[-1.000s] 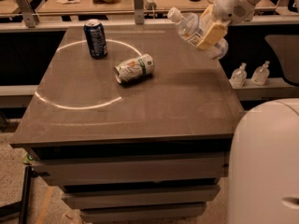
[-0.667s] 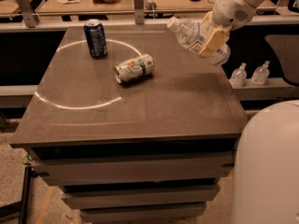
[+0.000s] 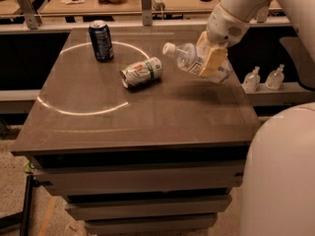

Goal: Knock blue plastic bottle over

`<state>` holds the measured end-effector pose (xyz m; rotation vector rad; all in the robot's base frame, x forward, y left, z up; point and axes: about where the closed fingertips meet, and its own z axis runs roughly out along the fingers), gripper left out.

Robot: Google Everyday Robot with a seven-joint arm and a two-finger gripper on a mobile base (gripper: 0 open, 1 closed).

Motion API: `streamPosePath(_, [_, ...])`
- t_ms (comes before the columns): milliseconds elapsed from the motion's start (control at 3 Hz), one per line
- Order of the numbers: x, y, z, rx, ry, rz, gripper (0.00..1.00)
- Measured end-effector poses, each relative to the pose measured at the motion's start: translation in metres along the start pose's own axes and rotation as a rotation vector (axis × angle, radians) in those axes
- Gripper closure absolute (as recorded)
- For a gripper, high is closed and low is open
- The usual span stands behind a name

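The blue plastic bottle (image 3: 186, 58) is clear with a white cap and a white-and-blue label. It hangs tilted almost flat above the right rear part of the table (image 3: 147, 122), cap pointing left. My gripper (image 3: 212, 60), with yellowish fingers (image 3: 210, 57), comes down from the upper right. It is shut on the bottle's lower half, and its fingers hide part of the label. A shadow lies on the table below the bottle.
A dark blue soda can (image 3: 101, 41) stands upright at the back left. A green-and-white can (image 3: 141, 72) lies on its side near the middle. Two small pump bottles (image 3: 252, 79) stand on a ledge to the right. My white body (image 3: 283, 176) fills the lower right.
The gripper and the tilted bottle have moved down and to the left, from over the table's back right edge to lower over the tabletop. The cans have not moved.
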<state>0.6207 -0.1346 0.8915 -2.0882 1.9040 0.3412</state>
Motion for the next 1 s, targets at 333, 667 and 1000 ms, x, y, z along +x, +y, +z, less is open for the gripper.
streamPosePath(333, [-0.001,0.007,0.032,-0.060,0.073,0.004,1.00])
streamPosePath(667, [-0.007,0.012,0.049,-0.090,0.125,-0.005,1.00])
streamPosePath(1000, [-0.008,0.006,0.052,-0.075,0.121,-0.006,0.83])
